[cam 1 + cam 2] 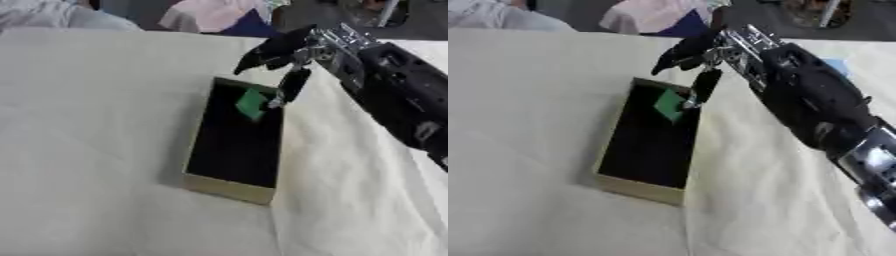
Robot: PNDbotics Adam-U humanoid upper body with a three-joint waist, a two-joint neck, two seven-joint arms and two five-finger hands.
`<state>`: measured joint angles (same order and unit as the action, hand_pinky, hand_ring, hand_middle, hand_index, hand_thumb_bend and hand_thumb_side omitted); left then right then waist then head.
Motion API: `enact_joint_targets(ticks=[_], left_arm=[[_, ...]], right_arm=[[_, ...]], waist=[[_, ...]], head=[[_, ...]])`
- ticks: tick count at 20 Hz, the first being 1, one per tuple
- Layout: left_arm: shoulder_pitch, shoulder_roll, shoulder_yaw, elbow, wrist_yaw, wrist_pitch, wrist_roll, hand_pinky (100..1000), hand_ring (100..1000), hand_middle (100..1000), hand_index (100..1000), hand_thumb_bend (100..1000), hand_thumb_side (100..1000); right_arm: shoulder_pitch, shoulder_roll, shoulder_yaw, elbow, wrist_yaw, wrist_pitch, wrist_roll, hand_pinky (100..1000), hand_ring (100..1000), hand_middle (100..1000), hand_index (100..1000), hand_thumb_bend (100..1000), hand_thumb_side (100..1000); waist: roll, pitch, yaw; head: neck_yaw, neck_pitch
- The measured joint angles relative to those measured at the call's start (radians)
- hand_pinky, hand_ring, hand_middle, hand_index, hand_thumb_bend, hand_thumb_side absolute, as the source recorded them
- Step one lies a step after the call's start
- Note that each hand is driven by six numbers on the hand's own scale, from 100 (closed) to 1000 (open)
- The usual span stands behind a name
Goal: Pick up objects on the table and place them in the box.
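A long box [234,186] with pale wooden walls and a dark inside is lying on the table [87,150], which is covered with a cream cloth; its short near wall is facing the camera and its length is running away toward the far side. The near and middle parts of the box are showing only the dark floor. At the far end of the box, a small green object [252,103] is resting on the dark floor, close to the box's far right corner. One finger of the right hand [289,52] is pointing down beside the green object and touching its right edge; whether a thumb is pressing it from the other side I cannot tell. The other fingers are spreading out straight to the left, above the far wall of the box. The black forearm is coming in from the right of the box, sloping down toward the hand.
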<state>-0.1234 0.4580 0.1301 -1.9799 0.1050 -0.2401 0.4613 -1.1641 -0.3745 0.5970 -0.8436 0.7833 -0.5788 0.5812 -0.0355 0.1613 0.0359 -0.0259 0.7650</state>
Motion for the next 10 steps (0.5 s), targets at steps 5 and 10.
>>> enact_joint_targets(ticks=[5,10], left_arm=[[0.000,0.000,0.001,0.000,0.000,0.000,0.001,730,785,757,875,322,922],[0.000,0.000,0.003,0.000,0.000,-0.001,0.002,730,785,757,875,322,922]], right_arm=[[0.073,-0.079,-0.092,-0.078,-0.203,0.046,0.046,882,850,773,909,207,373],[0.105,-0.163,-0.170,-0.207,-0.237,0.120,0.120,876,871,798,914,255,400]], waist=[[0.002,0.001,-0.006],[0.002,0.003,-0.008]], head=[[0.006,0.000],[0.005,0.000]])
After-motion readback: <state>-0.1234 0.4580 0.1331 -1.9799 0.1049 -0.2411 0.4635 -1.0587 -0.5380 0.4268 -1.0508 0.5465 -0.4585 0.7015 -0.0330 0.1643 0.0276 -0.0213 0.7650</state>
